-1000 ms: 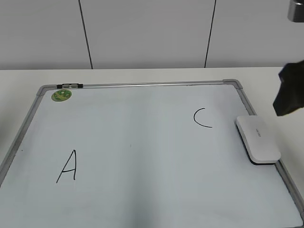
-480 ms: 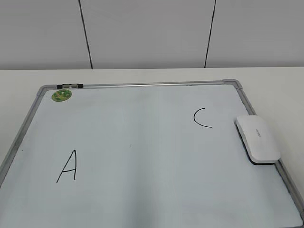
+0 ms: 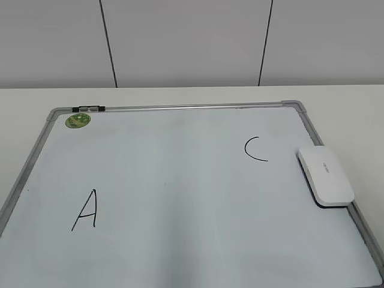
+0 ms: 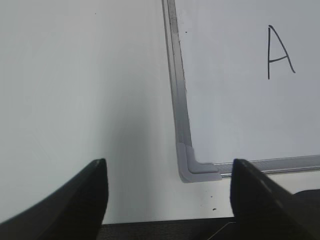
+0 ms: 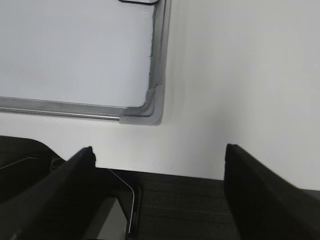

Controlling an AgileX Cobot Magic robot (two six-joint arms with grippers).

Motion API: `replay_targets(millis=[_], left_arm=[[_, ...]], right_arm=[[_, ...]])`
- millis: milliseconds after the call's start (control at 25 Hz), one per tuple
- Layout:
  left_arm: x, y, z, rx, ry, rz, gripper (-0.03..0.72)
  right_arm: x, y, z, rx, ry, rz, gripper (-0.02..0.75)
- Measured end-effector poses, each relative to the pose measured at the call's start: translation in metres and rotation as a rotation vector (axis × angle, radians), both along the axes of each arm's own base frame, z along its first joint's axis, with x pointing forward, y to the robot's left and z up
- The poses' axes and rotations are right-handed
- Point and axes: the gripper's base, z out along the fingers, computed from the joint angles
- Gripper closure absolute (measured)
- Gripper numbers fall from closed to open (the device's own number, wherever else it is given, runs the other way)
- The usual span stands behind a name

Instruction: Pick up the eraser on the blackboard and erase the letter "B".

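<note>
Well, the blackboard (image 3: pixel 180 180) lies flat on the white table (image 3: pixel 336 102), and every place here is told from it. The eraser (image 3: pixel 326 176) sits on the board's right edge, partly over the grey frame, with nothing touching it. Just to its left is the letter C (image 3: pixel 255 149). The letter A (image 3: pixel 85 210) is far off near the board's front left side. No letter "B" shows anywhere on the board; the middle looks bare, so the rubbing seems to be done already.

The left gripper (image 4: pixel 167 192) hangs over the board's front left corner (image 4: pixel 192 167), with its jaws spread wide and nothing between them. The right gripper (image 5: pixel 157 180) hangs over the front right corner (image 5: pixel 150 107), and its jaws are spread wide and hold nothing too. A dark bit of the eraser just peeks in at the top of the right wrist view.

If any more rubbing were needed, the right gripper is the closer one. It should come down over the middle of the eraser, pinch its two long sides, and lift it straight up. Then it should stay well away from the C, so that letter does not get smudged.
</note>
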Motion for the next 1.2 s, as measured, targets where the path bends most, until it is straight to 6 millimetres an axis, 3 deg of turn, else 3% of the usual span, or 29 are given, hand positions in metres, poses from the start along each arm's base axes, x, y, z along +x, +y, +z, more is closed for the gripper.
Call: replay_targets(millis=[280,720,1200], left_arm=[[-0.001,0.000,0.000,0.005,-0.004,-0.008,0.122],[-0.001,0.000,0.000,0.005,-0.004,-0.008,0.125],[-0.004,0.000,-0.006,0.005,0.043,-0.007,0.126]], right_arm=[[-0.002,-0.002,-0.014,-0.024,0.029,-0.001,0.148],[-0.005,0.006,-0.017,-0.002,0.051,0.150,0.148],[-0.009,0.005,-0.022,-0.009,0.057,0.168,0.148]])
